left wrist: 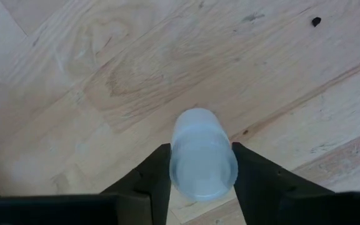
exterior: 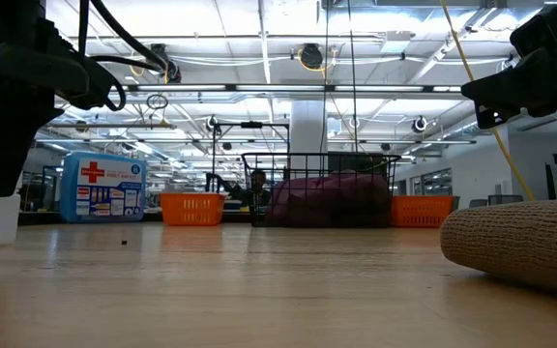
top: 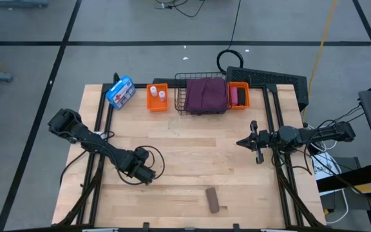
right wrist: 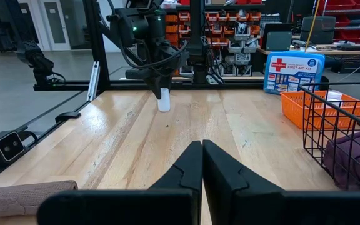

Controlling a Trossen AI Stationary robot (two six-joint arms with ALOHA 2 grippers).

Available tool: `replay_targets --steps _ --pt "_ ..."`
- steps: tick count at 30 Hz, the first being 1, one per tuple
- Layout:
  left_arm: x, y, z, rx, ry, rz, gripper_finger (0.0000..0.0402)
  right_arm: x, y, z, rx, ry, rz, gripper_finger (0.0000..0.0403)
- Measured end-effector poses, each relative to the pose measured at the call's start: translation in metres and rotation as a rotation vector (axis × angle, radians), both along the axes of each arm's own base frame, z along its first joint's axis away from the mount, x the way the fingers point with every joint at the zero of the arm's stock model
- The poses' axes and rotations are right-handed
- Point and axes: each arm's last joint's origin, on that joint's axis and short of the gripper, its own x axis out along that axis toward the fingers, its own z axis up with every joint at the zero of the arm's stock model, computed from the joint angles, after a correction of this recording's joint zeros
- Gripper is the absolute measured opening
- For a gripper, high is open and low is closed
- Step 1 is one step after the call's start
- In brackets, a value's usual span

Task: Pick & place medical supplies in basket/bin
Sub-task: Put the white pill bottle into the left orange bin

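A small white vial (left wrist: 202, 156) stands on the wooden table, left of centre, between the downward-pointing fingers of my left gripper (top: 148, 175), which is shut on it. At the far edge, a black wire basket (top: 184, 103) holds a maroon cloth (top: 206, 94). The orange bin (top: 152, 103) to its left holds two white vials, and the orange bin (top: 245, 103) to its right holds a pink and a black roll. A brown roll (top: 214, 200) lies near the front edge. My right gripper (top: 240, 143) waits shut and level at the right, holding nothing. My left gripper pinches the vial's round side (left wrist: 175, 165) between its two fingers, one on each side. The fingers come from above, pointing down. The vial stands upright with its bottom (right wrist: 163, 109) on the table.
A blue-and-white first-aid pouch (top: 120, 91) lies at the far left, beside the left orange bin. Bare wood stretches between my left gripper and the bins. Black frame rails run along the table's left and right sides.
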Motion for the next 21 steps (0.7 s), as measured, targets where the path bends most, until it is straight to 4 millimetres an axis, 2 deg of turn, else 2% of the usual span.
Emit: replay_targets --steps 3,10,16,21 --pt "0.0 0.0 0.0 0.0 0.0 -0.004 0.0142 0.0 0.0 0.0 0.0 0.0 0.0 0.0" --pt "0.0 -0.0001 0.0 -0.003 0.001 -0.003 0.0169 0.0 0.0 0.0 0.0 0.0 -0.001 0.0" --pt "0.0 -0.0001 0.0 -0.003 0.001 -0.002 0.0141 0.0 0.0 0.0 0.0 0.0 0.0 0.0" --pt "0.0023 -0.0012 -0.0002 -0.015 -0.023 -0.001 0.0147 0.0 0.0 0.0 0.0 0.0 0.0 0.0"
